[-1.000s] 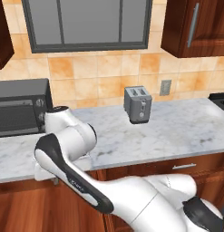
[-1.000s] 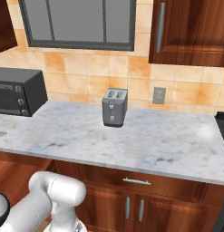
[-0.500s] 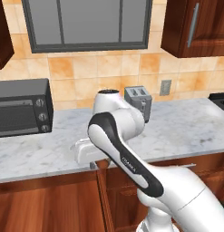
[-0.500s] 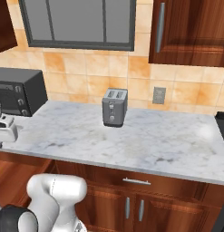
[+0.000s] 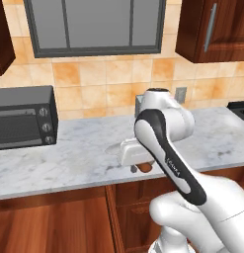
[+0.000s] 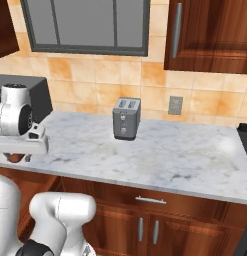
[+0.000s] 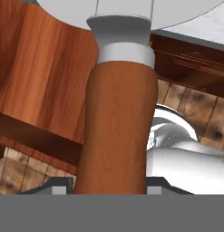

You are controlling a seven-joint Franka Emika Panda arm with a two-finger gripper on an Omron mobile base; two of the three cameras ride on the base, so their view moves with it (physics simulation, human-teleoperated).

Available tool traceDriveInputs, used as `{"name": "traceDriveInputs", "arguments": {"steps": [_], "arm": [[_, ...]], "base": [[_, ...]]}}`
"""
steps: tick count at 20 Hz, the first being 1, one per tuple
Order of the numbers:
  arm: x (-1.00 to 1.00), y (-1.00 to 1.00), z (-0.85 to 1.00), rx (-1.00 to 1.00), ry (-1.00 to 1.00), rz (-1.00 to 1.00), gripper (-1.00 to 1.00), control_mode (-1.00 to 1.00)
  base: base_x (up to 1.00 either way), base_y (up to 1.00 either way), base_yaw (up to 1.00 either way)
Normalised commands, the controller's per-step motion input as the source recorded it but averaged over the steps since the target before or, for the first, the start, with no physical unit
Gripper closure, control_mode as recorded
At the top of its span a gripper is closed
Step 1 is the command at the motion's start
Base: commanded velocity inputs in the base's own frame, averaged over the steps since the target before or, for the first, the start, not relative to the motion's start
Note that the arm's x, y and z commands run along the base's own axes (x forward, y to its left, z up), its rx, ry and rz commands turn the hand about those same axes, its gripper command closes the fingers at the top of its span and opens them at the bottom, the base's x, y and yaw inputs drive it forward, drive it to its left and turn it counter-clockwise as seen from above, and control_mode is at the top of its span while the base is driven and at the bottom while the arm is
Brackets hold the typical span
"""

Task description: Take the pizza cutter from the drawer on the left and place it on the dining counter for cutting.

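Note:
My gripper (image 7: 108,183) is shut on the pizza cutter's reddish-brown wooden handle (image 7: 118,131). A silver collar joins the handle to the round wheel blade (image 7: 131,7) at the top of the hand view. In the left base view the gripper (image 5: 138,168) hangs at the front edge of the marble worktop, with the brown handle (image 5: 145,167) showing under the white hand. The right base view has the gripper (image 6: 17,158) at the far left. The dining counter is out of view.
A toaster (image 6: 126,118) stands on the marble worktop (image 6: 185,155) against the orange tiled wall. A black microwave (image 5: 22,117) sits at the left. Below the worktop are a shut drawer front with a slim bar handle (image 6: 150,200) and cabinet doors.
The arm has swung to the right along the worktop's front edge, carrying the pizza cutter. The hand has come into the right base view at its left side.

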Motion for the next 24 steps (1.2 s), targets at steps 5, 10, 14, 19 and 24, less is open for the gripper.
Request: {"name": "traceDriveInputs", "arguments": {"steps": [5,10,14,19,24], "arm": [[0.12,-0.76,0.02,0.0,0.0,-0.03,1.0,-1.0],[0.05,-0.72,0.02,-0.02,0.0,-0.06,1.0,-1.0],[0.13,-0.5,0.0,-0.08,0.0,-0.11,1.0,-1.0],[0.23,-0.38,0.0,-0.11,0.0,-0.1,1.0,-1.0],[0.29,-0.38,0.01,-0.11,0.0,-0.12,1.0,-1.0]], "base": [[0.0,0.0,0.0],[0.0,0.0,0.0],[0.0,0.0,0.0],[0.0,0.0,0.0],[0.0,0.0,0.0]]}}
